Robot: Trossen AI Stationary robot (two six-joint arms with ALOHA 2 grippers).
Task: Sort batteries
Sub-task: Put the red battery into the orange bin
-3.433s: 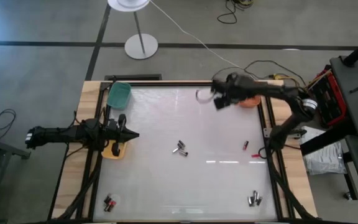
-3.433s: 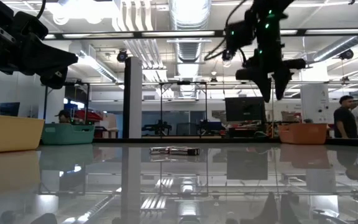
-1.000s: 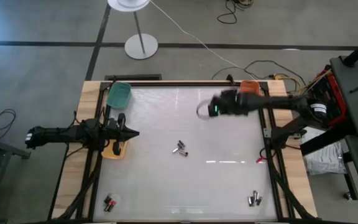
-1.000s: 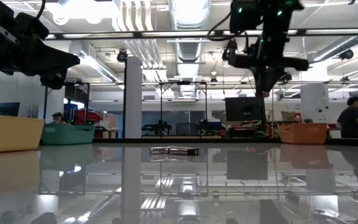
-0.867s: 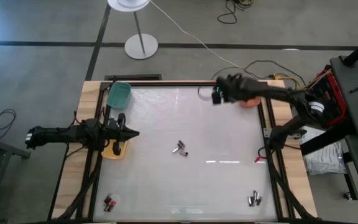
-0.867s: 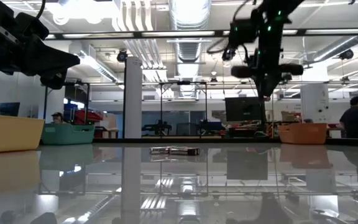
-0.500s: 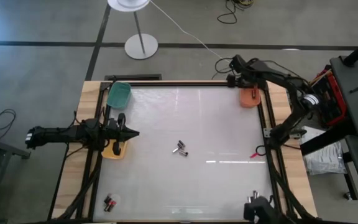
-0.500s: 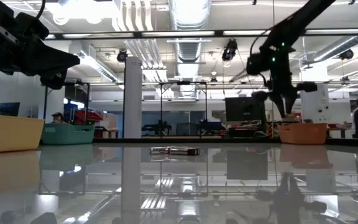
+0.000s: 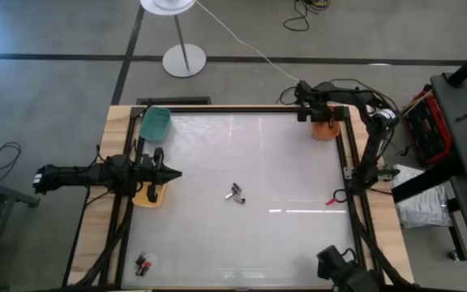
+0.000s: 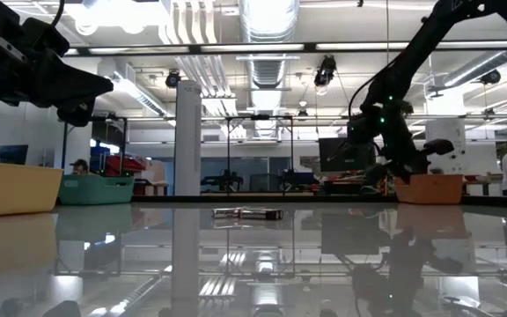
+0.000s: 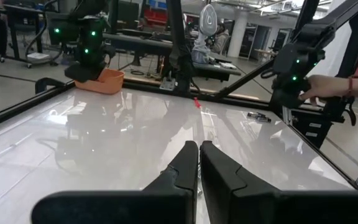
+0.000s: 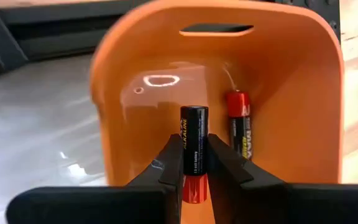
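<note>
Overhead, we see the right gripper (image 9: 305,107) beside the orange bin (image 9: 327,128), its grip hidden; left gripper (image 9: 174,174) waits, closed. Right wrist view shows us fingers clamping a black battery (image 12: 193,148) over the bin, another battery (image 12: 237,132) inside.

— What do the arms look like?
— The left arm (image 9: 87,175) and the right arm (image 9: 355,99) are dark, slim and jointed, with small green lights and smooth tapered black fingers (image 11: 225,174)
</note>
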